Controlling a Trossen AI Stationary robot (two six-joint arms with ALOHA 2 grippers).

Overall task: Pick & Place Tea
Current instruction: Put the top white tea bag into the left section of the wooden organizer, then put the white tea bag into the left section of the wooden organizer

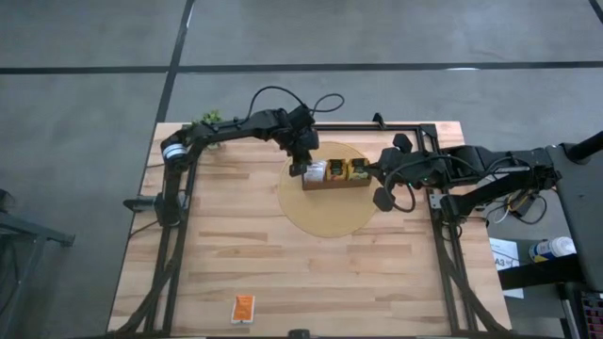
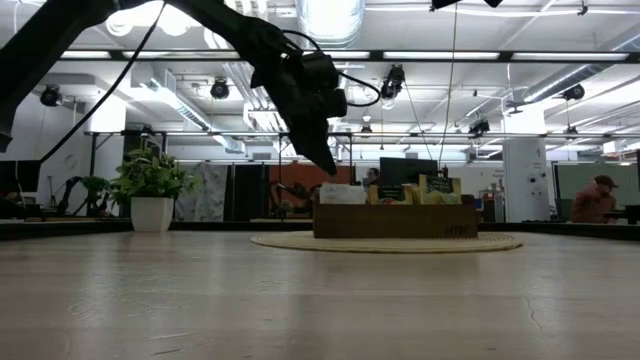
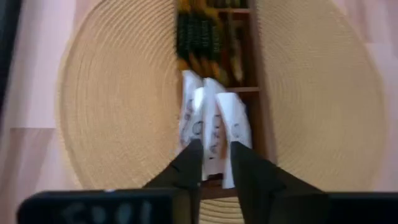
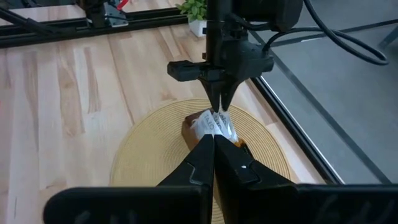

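A brown wooden box (image 1: 335, 181) stands on a round woven mat (image 1: 325, 212) at the table's middle. Tea sachets stand on edge in its compartments: white ones (image 3: 214, 121) at the left end, yellow and green ones (image 1: 347, 169) further right. One orange sachet (image 1: 243, 308) lies flat near the table's front edge. My left gripper (image 3: 216, 160) hangs over the box's left end compartment, slightly open, its tips on either side of a white sachet's top. My right gripper (image 4: 214, 149) is shut and holds nothing, raised off the table right of the box (image 1: 379, 175). My left gripper comes slanting down from the far left, its fingers (image 3: 189, 163) on either side of the top edge of a white sachet (image 3: 215, 149). That sachet stands in the end compartment among the others. I cannot tell whether the fingers touch it.
A small potted plant (image 1: 207, 121) stands at the table's far left corner. Black frame rails (image 1: 443, 235) run along the table's sides and far edge. Bare wood lies between the mat and the front edge. A person (image 2: 600, 195) shows in the room behind.
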